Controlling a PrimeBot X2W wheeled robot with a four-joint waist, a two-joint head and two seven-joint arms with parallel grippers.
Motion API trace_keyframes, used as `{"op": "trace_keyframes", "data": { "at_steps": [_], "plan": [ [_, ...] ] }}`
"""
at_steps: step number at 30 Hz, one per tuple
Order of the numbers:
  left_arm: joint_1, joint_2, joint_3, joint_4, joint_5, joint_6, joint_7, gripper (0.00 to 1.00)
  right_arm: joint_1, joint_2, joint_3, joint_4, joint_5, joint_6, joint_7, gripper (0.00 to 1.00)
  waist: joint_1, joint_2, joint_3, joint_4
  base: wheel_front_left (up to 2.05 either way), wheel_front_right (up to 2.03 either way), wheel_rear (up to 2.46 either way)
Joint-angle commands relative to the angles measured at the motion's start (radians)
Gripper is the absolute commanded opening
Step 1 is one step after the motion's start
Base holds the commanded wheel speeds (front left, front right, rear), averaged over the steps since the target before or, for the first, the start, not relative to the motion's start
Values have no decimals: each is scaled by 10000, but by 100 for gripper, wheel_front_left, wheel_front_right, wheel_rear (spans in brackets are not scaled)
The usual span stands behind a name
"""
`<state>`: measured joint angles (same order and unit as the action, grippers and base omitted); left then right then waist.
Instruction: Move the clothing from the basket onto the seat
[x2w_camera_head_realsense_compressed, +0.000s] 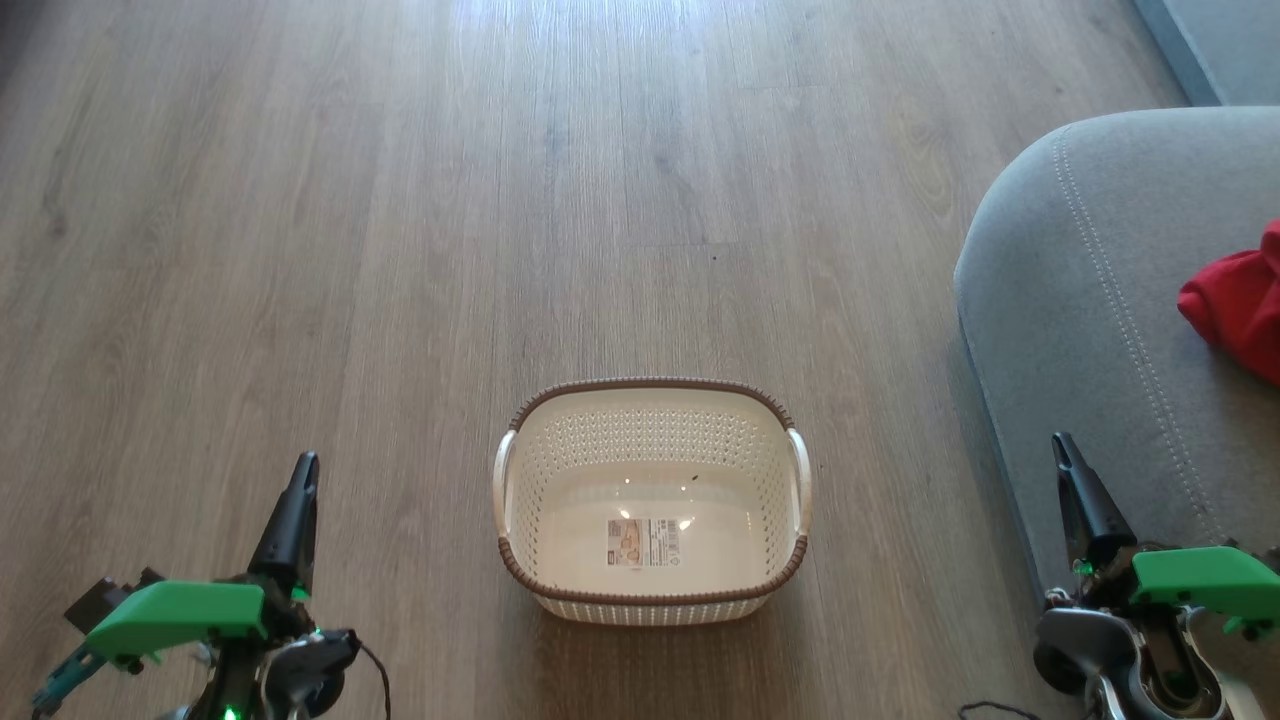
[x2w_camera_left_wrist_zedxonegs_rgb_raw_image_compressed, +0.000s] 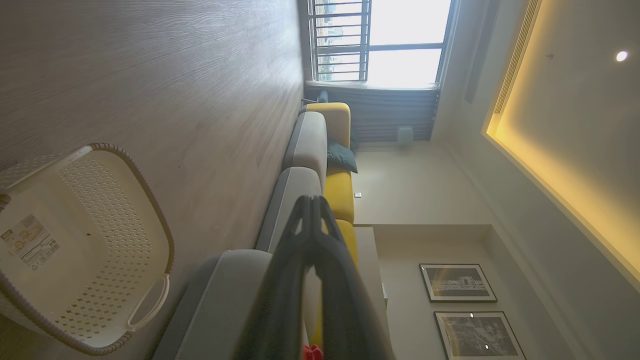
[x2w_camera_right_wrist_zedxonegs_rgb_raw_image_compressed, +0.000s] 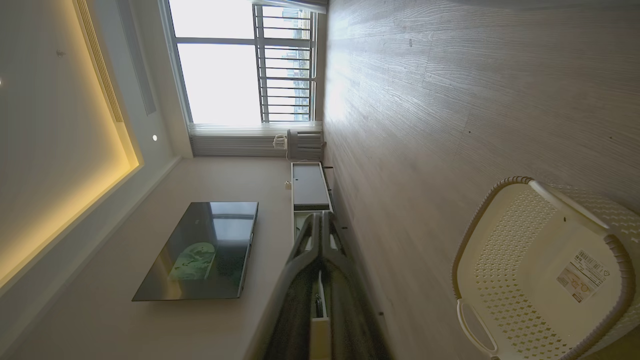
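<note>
Head view: found the basket (x2w_camera_head_realsense_compressed: 650, 440) standing upright on the wooden floor (x2w_camera_head_realsense_compressed: 400, 200), centre foreground, with a label (x2w_camera_head_realsense_compressed: 643, 542) visible on its bare bottom. Found the clothing (x2w_camera_head_realsense_compressed: 1240, 305) lying on the seat (x2w_camera_head_realsense_compressed: 1080, 300) at the right edge, well apart from the basket and partly cut off by the frame. Noted the left hand (x2w_camera_head_realsense_compressed: 308, 462) at lower left and the right hand (x2w_camera_head_realsense_compressed: 1060, 442) at lower right, each with fingers pressed together and pinching nothing. Left wrist view: confirmed the left hand (x2w_camera_left_wrist_zedxonegs_rgb_raw_image_compressed: 312, 200) closed, tips meeting; saw the basket (x2w_camera_left_wrist_zedxonegs_rgb_raw_image_compressed: 100, 200) on the floor to the left and a sliver of the red clothing (x2w_camera_left_wrist_zedxonegs_rgb_raw_image_compressed: 312, 352) at the bottom edge. Right wrist view: confirmed the right hand (x2w_camera_right_wrist_zedxonegs_rgb_raw_image_compressed: 320, 215) likewise closed; saw the basket (x2w_camera_right_wrist_zedxonegs_rgb_raw_image_compressed: 505, 240) at lower right and a television (x2w_camera_right_wrist_zedxonegs_rgb_raw_image_compressed: 205, 250) to the left.
</note>
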<state>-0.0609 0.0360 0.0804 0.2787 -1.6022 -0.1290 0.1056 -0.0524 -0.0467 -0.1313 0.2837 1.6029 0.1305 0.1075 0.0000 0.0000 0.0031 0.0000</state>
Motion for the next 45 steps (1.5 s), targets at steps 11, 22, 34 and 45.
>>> {"op": "trace_keyframes", "data": {
  "at_steps": [11,22,34,45],
  "plan": [
    [-471,143,331,-336,-66,-17,75,0,-555,-35,177,-389,59,2,56,0,0,0,0,0,0,0,0],
    [-471,143,331,-336,-66,-17,75,0,-555,-35,177,-389,59,2,56,0,0,0,0,0,0,0,0],
    [-471,143,331,-337,-66,-17,75,0,-555,-35,177,-389,59,2,56,0,0,0,0,0,0,0,0],
    [-471,143,331,-337,-67,-17,75,0,-555,-35,177,-389,59,2,56,0,0,0,0,0,0,0,0]
  ]
}}
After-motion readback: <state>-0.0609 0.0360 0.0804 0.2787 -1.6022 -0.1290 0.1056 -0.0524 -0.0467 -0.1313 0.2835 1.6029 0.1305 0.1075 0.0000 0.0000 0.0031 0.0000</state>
